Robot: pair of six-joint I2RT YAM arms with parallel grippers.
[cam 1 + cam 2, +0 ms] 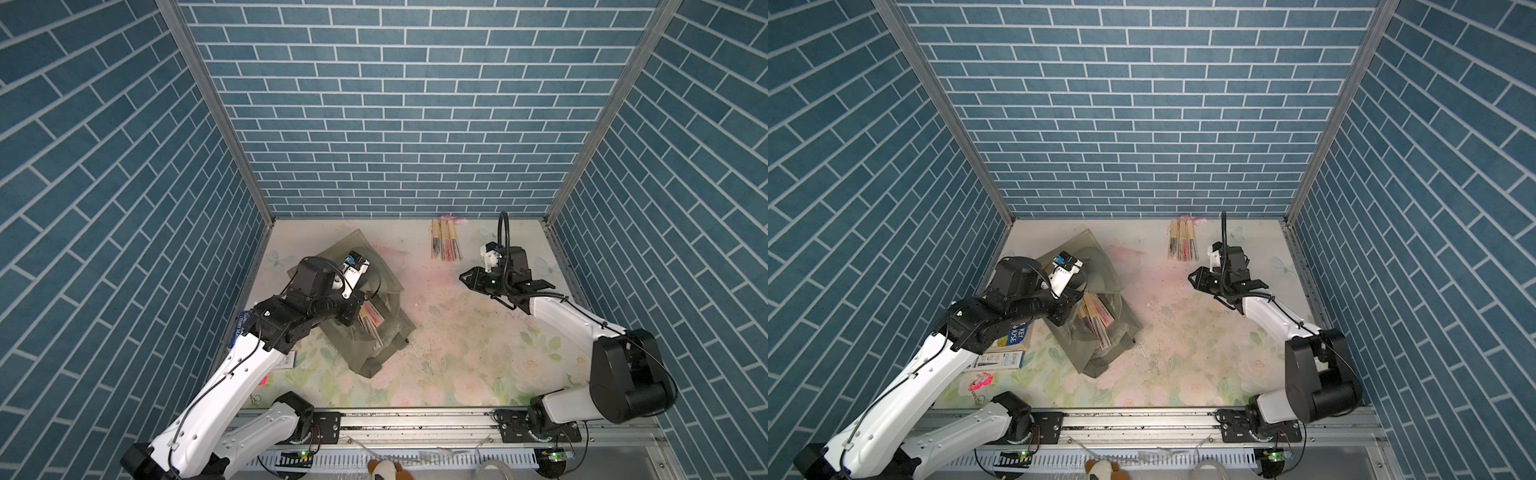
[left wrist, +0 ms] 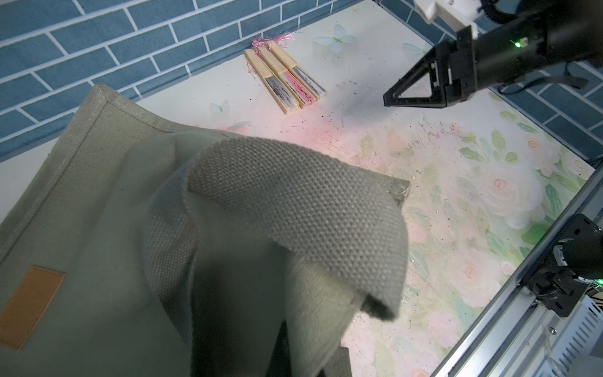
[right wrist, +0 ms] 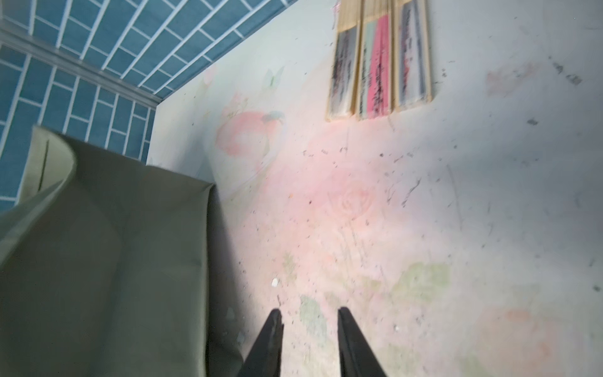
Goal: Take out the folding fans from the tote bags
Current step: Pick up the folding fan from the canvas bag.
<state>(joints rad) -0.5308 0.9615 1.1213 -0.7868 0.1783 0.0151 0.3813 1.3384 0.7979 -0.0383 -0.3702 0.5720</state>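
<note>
Your left gripper [image 1: 351,319] is closed, and by the top views it is pinching the tote bag [image 1: 388,286] at its rim, holding the mouth up. Just beside that gripper, inside the bag, a bundle of fans [image 1: 370,323] lies with its long axis running from the back wall [image 1: 395,166] toward the rail [image 1: 415,417]. Your right gripper [image 3: 308,315] hangs empty with its fingers apart, well across the tabletop [image 1: 457,340]. The bundle lies to its left, nearer the rail. Three fans [image 1: 445,246] already lie out by the back wall.
</note>
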